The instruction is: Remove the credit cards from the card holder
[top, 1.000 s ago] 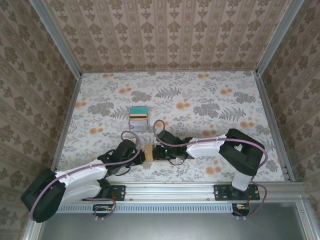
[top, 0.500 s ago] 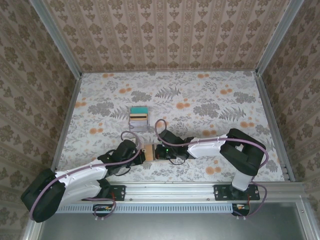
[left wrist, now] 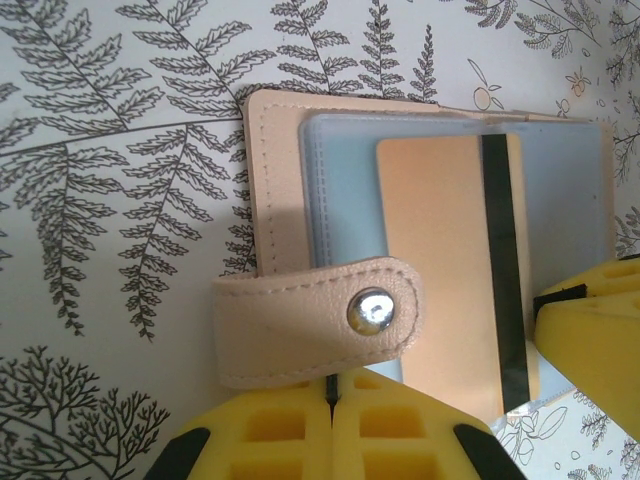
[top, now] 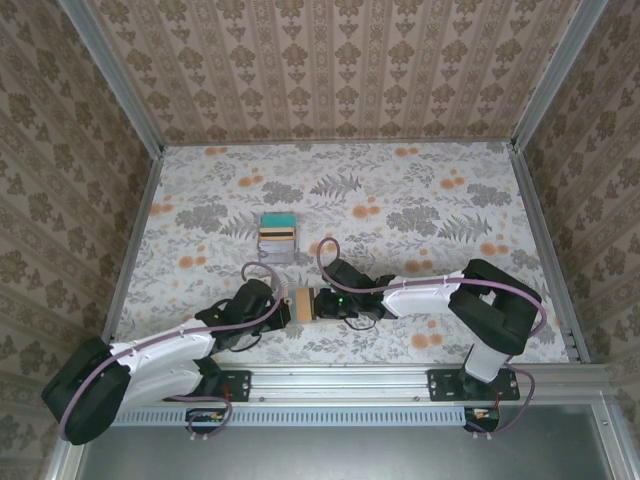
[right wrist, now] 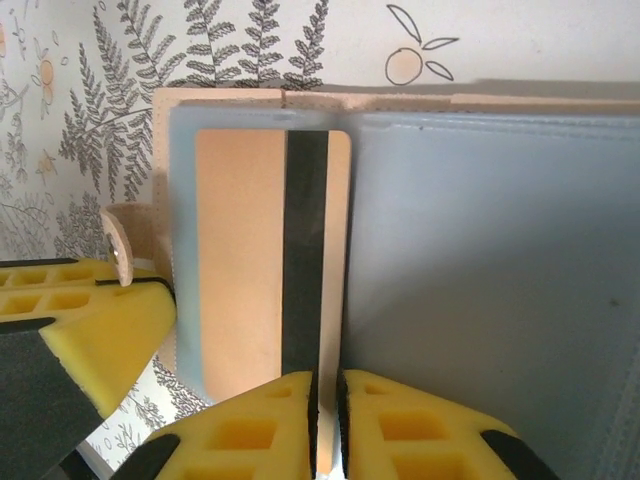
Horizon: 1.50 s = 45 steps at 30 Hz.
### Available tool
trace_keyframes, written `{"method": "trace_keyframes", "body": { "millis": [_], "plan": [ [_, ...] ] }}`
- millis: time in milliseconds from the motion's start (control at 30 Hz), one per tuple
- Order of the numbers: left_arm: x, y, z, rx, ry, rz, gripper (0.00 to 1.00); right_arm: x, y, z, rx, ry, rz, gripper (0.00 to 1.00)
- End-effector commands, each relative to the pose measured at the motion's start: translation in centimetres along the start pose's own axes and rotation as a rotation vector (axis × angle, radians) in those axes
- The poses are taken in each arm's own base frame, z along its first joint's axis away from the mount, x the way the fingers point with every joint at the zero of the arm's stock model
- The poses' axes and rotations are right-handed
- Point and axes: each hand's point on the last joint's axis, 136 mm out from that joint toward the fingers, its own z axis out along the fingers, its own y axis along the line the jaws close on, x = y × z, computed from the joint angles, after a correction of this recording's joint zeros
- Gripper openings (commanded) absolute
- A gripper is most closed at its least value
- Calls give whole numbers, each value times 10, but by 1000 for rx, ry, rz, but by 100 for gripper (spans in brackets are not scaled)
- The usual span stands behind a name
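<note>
At the left, the left gripper (left wrist: 333, 400) has its fingers pressed flat together, with their tips set against the near edge of the card holder (left wrist: 280, 170), just under its snap strap (left wrist: 300, 325). They look to be pinning the holder to the table (top: 420, 200) rather than nipping it, though the contact itself is hidden.

The holder lies open between the two arms, toward the front of the table. An orange card (right wrist: 240, 250) sits in the strap-side panel, partly under the clear sleeve. Its long axis, marked by the black stripe, runs straight away from the right fingers.

The right gripper (right wrist: 327, 385) is at the card's near end. Its fingers are drawn close, with a sliver of gap between them. I cannot tell whether they have the card's edge.

Farther back on the table, the credit cards (top: 277, 233) already out lie stacked, well apart from the holder.

The right arm is the nearer one to the orange card. The draw probably has to go sideways across the stripe, toward that arm, while the left keeps the holder from sliding with it.
</note>
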Motion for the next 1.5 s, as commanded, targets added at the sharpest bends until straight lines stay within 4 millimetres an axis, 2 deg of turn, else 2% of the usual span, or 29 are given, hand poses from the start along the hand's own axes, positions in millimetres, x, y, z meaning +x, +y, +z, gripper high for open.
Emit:
{"method": "trace_keyframes", "body": {
  "millis": [0,367,467,600,967,1133,1233,1467],
  "plan": [
    [11,18,0,-81,45,-10,0,0,0,6,-9,3,-15,19],
    [11,16,0,-74,50,-6,0,0,1,16,-18,18,-18,22],
    [11,16,0,-76,48,-8,0,-1,-3,15,-5,12,-8,15],
    [12,17,-1,-81,48,-9,0,-1,-11,11,3,-1,10,0],
    [11,19,-3,-92,42,-12,0,-4,-26,-10,16,-52,20,0],
    [11,19,-5,-91,38,-12,0,-1,-16,-6,-43,-30,-5,0],
    [11,19,-5,-92,39,-13,0,-2,-13,-1,-58,-23,-5,19],
    [11,18,-4,-86,40,-12,0,-1,-12,8,-75,-12,-16,22]
  ]
}}
